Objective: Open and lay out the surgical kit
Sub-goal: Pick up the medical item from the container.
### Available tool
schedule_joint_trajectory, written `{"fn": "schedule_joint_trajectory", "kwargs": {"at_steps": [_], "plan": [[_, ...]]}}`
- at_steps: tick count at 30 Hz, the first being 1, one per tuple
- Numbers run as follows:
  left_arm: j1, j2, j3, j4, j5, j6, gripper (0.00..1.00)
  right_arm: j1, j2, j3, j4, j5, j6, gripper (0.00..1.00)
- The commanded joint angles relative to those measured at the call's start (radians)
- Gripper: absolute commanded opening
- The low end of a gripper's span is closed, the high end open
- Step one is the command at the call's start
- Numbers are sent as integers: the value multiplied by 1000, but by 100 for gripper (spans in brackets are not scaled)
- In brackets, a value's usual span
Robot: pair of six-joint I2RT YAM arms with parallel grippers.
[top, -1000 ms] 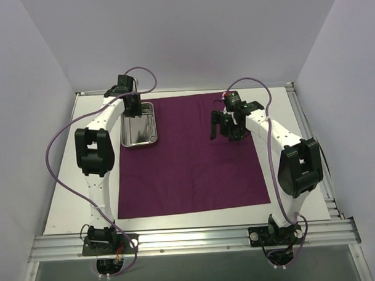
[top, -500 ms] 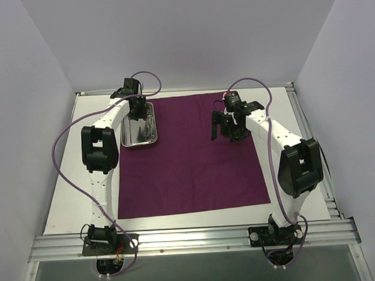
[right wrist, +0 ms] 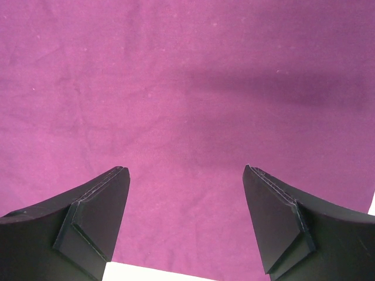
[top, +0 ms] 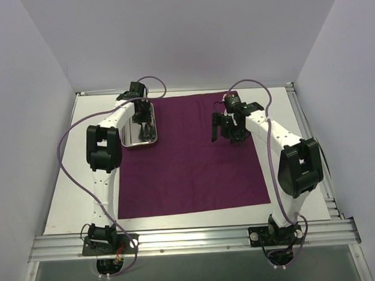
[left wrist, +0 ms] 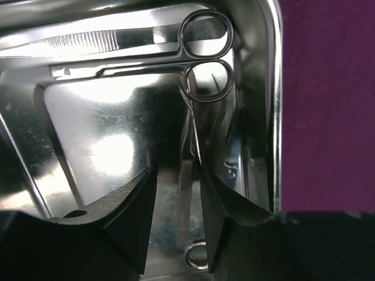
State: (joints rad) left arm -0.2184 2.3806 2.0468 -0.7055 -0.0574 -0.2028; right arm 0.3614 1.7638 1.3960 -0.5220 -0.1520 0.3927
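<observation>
The magenta-purple cloth (top: 188, 171) lies spread flat on the table. The steel tray (top: 129, 137) sits on its far left corner. My left gripper (top: 141, 120) reaches down into the tray's right side. In the left wrist view it (left wrist: 179, 178) is open, its fingers either side of slim tweezers (left wrist: 186, 193) on the tray floor. Ring-handled scissors (left wrist: 205, 35) lie along the tray wall (left wrist: 258, 88) beyond it, and the cloth (left wrist: 328, 105) shows to the right. My right gripper (top: 223, 128) hangs open and empty over the cloth's far right part (right wrist: 187, 88).
White walls close in the table on three sides. A metal rail (top: 191, 239) runs along the near edge with both arm bases. Bare white table (top: 85, 199) borders the cloth on the left, and a strip (right wrist: 164, 275) shows under the right gripper.
My left gripper has moved right, from the tray's far left rim to its right side inside the tray. The right arm has barely moved.
</observation>
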Motion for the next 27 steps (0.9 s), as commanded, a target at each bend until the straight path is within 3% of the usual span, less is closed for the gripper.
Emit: {"fn": "schedule_joint_trajectory", "kwargs": {"at_steps": [1, 7, 10, 15, 23, 27], "plan": [[-1, 26, 24, -3, -32, -3, 44, -1, -44, -12, -32, 25, -2, 80], [-1, 49, 12, 0, -39, -3, 36, -9, -55, -29, -33, 26, -3, 81], [-1, 52, 29, -23, -44, -3, 19, -10, -53, -23, -33, 22, -5, 81], [-1, 5, 48, -52, -62, 2, 6, -10, -44, 0, -29, 11, -6, 81], [16, -144, 76, -179, -26, -29, 2, -10, 2, 67, -6, -41, -34, 81], [28, -256, 29, -181, 158, -56, 2, -12, 46, 132, 8, -131, -69, 81]]}}
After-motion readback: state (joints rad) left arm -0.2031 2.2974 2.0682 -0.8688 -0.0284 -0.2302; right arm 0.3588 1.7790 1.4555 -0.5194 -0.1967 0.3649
